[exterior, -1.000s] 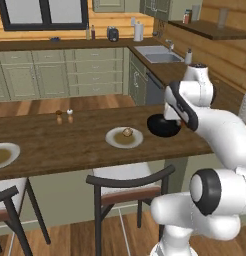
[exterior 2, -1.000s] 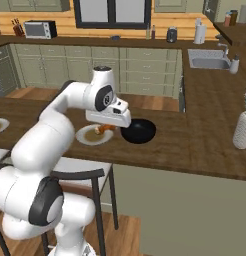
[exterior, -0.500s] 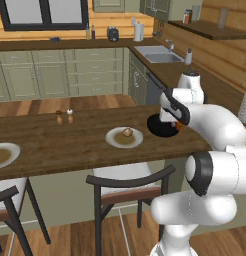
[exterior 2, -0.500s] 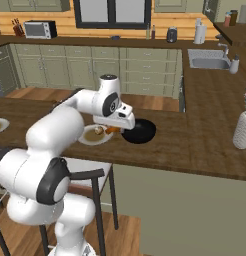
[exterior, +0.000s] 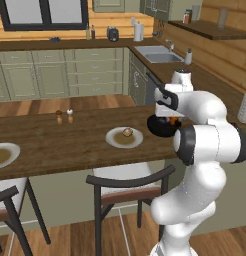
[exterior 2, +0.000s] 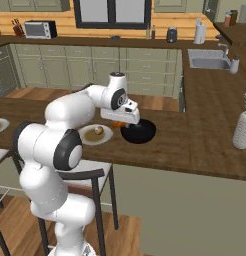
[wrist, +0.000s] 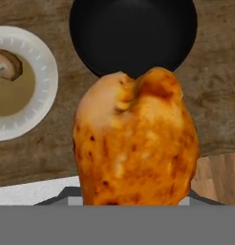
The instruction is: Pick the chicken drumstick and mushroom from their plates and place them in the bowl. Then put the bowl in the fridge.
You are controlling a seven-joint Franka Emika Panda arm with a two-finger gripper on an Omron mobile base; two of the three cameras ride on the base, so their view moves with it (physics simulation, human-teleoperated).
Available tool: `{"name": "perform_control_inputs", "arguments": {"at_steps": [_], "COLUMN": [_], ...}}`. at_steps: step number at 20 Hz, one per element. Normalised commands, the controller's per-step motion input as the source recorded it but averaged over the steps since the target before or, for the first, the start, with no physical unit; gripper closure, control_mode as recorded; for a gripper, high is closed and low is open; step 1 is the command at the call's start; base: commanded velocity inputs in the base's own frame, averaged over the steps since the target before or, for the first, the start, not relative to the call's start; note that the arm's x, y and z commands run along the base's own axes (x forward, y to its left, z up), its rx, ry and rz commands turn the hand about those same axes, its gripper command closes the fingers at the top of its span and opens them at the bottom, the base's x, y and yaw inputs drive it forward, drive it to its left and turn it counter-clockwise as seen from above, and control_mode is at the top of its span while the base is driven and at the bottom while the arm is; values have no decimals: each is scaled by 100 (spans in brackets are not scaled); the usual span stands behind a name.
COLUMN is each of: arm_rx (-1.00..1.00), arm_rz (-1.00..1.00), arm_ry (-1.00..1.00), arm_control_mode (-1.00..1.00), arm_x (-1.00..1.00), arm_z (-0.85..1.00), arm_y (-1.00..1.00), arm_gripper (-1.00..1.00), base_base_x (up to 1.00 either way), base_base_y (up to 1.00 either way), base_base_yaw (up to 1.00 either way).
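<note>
Orange-brown chicken drumstick (wrist: 133, 143), pinched in the gripper (exterior 2: 126, 120), is hanging near the black bowl (wrist: 133, 33), needing release above it.

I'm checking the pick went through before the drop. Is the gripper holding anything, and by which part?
Yes: the gripper holds the chicken drumstick near the black bowl. Which part of it is clamped cannot be told; the meat hides the fingers.

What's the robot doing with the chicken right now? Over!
Gripper shut on chicken drumstick, carried beside the bowl. Bowl empty. Mushroom on its plate. Nothing in the way.
</note>
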Motion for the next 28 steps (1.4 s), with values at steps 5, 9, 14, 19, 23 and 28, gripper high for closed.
{"name": "perform_control_inputs", "arguments": {"at_steps": [5, 9, 14, 19, 23, 28], "arm_rx": [0, 0, 2, 3, 0, 0], "arm_rz": [0, 0, 0, 0, 0, 0], "arm_ry": [3, 4, 1, 3, 7, 8], "arm_control_mode": [-100, -100, -100, -100, -100, -100], "arm_x": [33, 38, 53, 69, 56, 50], "arm_z": [-44, -42, -6, -1, -24, -41], "arm_y": [0, -3, -19, -26, -13, 0], "arm_gripper": [100, 100, 100, 100, 100, 100], "base_base_x": [0, 0, 0, 0, 0, 0], "base_base_y": [0, 0, 0, 0, 0, 0], "base_base_yaw": [0, 0, 0, 0, 0, 0]}}
